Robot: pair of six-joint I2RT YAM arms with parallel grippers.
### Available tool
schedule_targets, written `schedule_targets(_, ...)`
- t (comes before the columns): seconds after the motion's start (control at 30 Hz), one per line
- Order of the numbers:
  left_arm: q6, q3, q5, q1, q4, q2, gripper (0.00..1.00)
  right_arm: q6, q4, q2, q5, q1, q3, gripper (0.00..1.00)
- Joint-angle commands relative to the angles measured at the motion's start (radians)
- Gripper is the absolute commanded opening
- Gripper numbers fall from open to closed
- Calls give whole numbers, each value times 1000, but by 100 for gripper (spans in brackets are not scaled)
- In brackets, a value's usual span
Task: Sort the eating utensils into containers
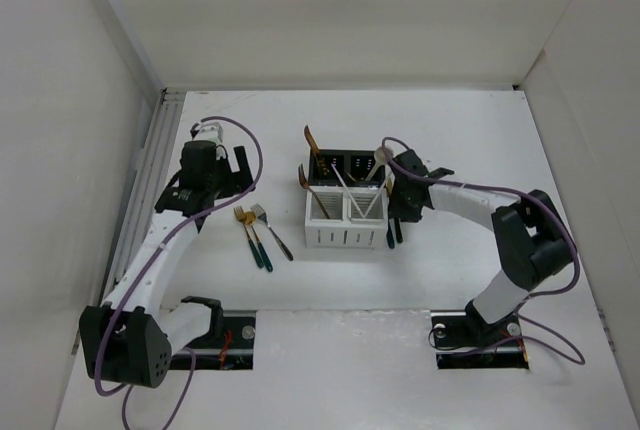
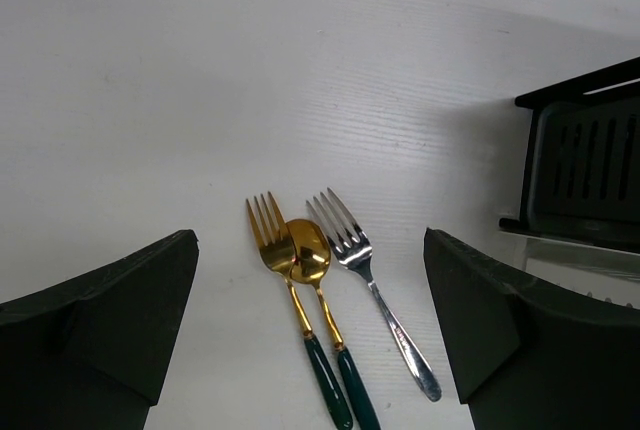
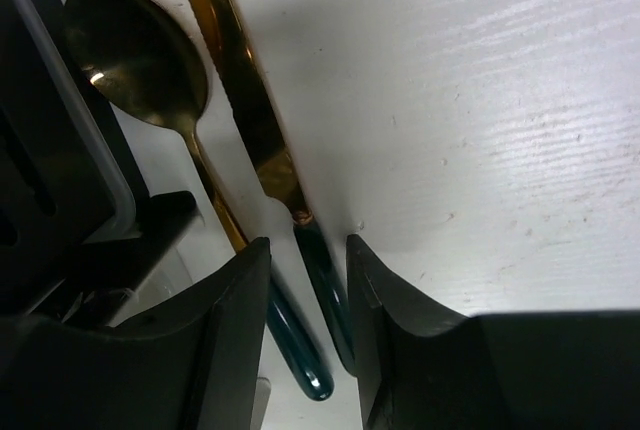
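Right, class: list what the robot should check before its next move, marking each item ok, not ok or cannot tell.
1. Left jaws wide open: ok.
2. Only one utensil between left jaws: not ok; gold fork, gold spoon and silver fork all lie there.
3. Knife handle between right jaws: ok.
4. Neighbouring spoon clear of right jaws: cannot tell.
5. Knife gripped firmly: cannot tell.
6. Bins beside right jaws: ok.
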Motion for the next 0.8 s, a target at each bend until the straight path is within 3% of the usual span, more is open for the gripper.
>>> schedule_targets(0.0,-15,13,-9,-4,-3,-37,95,92,-87,2,53,20,0,42)
schedule_targets(0.4,-15,-1,-28,-4,20,-106,99,186,-170,-56,141,34,-65,28)
schedule_targets(0.5,-15,-10,-37,-4,20,-116,99,186,-180,-47,141,34,-56,15)
schedule_targets(0.53,-15,-10,-37,-4,20,-125,100,186,-180,-47,141,34,-56,0)
schedule_targets(0.7,-15,-10,-37,-4,30,-155,100,214,-195,-97,174,34,-80,0)
schedule_targets(0.77,-15,-10,-37,-4,30,-156,100,214,-242,-143,264,59,-62,0)
